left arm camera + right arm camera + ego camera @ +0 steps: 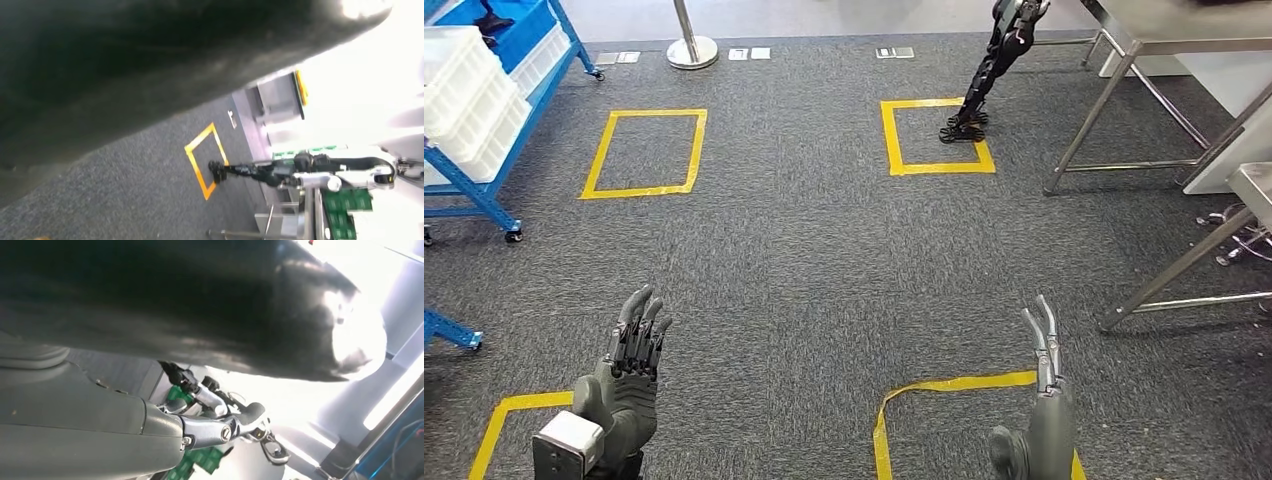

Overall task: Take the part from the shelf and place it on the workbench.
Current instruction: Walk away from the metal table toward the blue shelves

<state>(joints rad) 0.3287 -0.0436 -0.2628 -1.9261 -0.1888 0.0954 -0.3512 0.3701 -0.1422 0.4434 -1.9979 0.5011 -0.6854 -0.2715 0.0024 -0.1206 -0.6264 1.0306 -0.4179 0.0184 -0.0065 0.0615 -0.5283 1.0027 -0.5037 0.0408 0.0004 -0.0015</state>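
Note:
The blue shelf stands at the far left and carries white bins and a blue bin. A small dark object lies in the blue bin; I cannot tell what it is. The metal workbench is at the far right. My left hand hovers low on the left over the carpet, fingers stretched out and holding nothing. My right hand is low on the right, fingers straight and empty; its metal fingers also appear in the right wrist view. Both hands are far from the shelf and the bench.
Grey carpet carries yellow tape squares. Another robot's black leg stands on the far square, its foot seen from the left wrist. A stanchion base is at the back. A second metal table leg is at right.

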